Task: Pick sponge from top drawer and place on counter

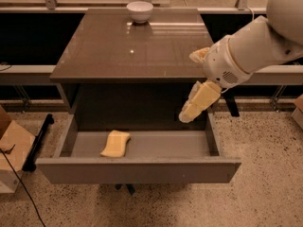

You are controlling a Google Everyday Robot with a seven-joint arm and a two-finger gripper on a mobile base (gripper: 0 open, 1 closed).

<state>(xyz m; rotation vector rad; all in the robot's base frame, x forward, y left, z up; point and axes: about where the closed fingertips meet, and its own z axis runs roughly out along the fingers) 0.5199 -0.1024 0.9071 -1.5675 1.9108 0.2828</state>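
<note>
The pale-yellow sponge (116, 143) lies on the grey floor of the open top drawer (137, 170), left of its middle. The glossy grey-brown counter (128, 46) forms the cabinet top above it. My gripper (189, 112) hangs from the white arm at the right, its pale-yellow fingers pointing down-left over the drawer's right rear part, just under the counter's front right corner. It holds nothing and is well to the right of the sponge.
A white bowl (140, 11) stands at the counter's back edge. A cardboard box (12, 152) and a black bar (39, 141) lie on the speckled floor at the left. A dark rail runs behind the cabinet.
</note>
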